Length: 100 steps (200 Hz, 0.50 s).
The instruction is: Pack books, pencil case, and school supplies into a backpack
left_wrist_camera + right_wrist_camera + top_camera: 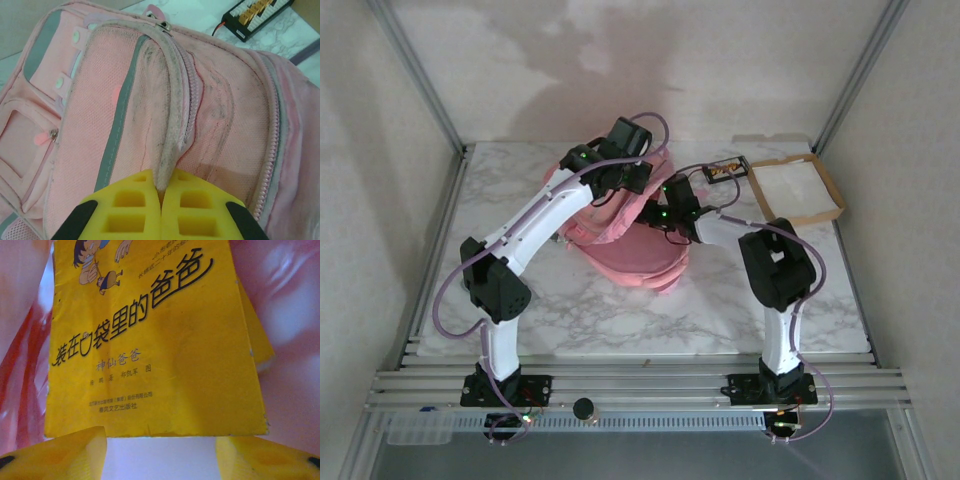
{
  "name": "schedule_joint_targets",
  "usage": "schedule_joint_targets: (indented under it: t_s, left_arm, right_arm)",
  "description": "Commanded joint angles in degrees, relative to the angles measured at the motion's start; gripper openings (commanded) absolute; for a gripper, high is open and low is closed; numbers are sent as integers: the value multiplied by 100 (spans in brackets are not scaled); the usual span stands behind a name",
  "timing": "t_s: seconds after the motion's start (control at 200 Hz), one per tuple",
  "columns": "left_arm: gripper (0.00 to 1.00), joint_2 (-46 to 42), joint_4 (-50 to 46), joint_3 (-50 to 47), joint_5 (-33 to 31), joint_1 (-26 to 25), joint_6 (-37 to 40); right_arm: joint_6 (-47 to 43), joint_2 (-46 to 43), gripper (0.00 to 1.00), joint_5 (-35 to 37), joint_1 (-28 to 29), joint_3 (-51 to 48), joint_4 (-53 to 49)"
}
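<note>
From above, the pink backpack point(620, 250) lay mid-way across the marble table point(620, 320).

On the left wrist camera, the left gripper point(161, 197) was clamped shut on the bag's zipper rim point(172, 100). If that thin fold slipped free, the mouth would likely drop closed.

On the right wrist camera, two yellow books point(150, 340) lay inside against the pink lining point(290, 315). The right gripper point(160, 452) was spread open just short of them, holding nothing. A careless nudge could crumple the top cover.
</note>
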Motion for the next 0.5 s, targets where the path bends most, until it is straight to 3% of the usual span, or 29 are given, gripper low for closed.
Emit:
schedule_joint_targets:
  t_s: [0.0, 0.185, 0.35, 0.496]
  left_arm:
    - [0, -12, 603, 279, -25, -69, -360]
    - [0, 198, 930, 276, 42, -69, -959]
    - [0, 704, 1097, 529, 140, -211, -1454]
    - [0, 1425, 1044, 1173, 166, -474, -1946]
  right_arm:
    - [-391, -68, 61, -211, -149, 163, 416]
    - [-683, -1378, 70, -577, -584, -1150, 204]
    - [-840, -2460, 68, -1021, -1101, -2159, -189]
    - [-904, -3390, 60, -112, -1480, -2246, -1207]
